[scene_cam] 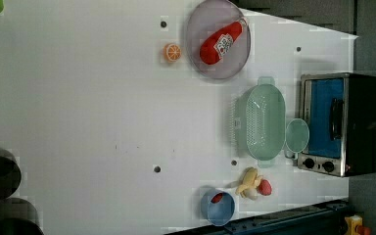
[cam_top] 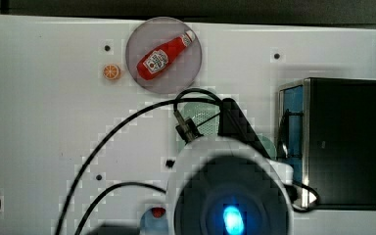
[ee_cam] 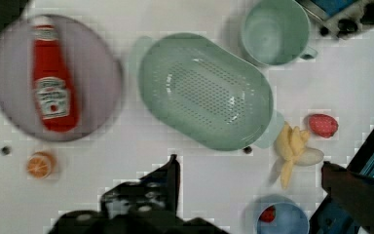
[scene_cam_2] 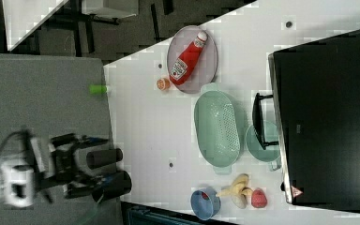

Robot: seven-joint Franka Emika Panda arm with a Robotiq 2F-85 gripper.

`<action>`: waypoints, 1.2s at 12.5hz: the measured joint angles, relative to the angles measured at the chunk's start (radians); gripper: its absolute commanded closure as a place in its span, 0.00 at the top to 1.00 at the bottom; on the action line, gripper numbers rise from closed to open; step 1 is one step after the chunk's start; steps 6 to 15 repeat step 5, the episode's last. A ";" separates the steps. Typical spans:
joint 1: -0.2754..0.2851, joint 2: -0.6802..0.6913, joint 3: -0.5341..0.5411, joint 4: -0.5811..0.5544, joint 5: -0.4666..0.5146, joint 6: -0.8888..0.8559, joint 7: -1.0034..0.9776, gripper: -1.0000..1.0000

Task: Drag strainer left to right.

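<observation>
The strainer point(ee_cam: 204, 90) is a pale green oval colander with many small holes, standing upright on the white table. It also appears in the left view point(scene_cam: 262, 122) and the right view point(scene_cam_2: 218, 129). In the top view my arm point(cam_top: 230, 196) covers most of the strainer point(cam_top: 203, 113). In the wrist view my gripper point(ee_cam: 250, 163) hangs above the table beside the strainer's long side, open, its dark fingers point(ee_cam: 174, 168) wide apart with nothing between them and not touching the strainer.
A mint-green cup point(scene_cam: 297, 134) stands between the strainer and a black toaster oven point(scene_cam: 340, 125). A grey plate point(scene_cam: 196, 29) holds a ketchup bottle point(scene_cam: 222, 43), with an orange slice point(scene_cam: 172, 52) beside it. A banana point(scene_cam: 249, 183), a strawberry point(scene_cam: 264, 187) and a blue cup point(scene_cam: 218, 206) sit near the strainer's other end.
</observation>
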 measured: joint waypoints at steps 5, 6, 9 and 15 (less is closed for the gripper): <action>0.009 -0.010 -0.002 0.047 -0.015 -0.049 -0.039 1.00; 0.009 -0.010 -0.002 0.047 -0.015 -0.049 -0.039 1.00; 0.009 -0.010 -0.002 0.047 -0.015 -0.049 -0.039 1.00; 0.009 -0.010 -0.002 0.047 -0.015 -0.049 -0.039 1.00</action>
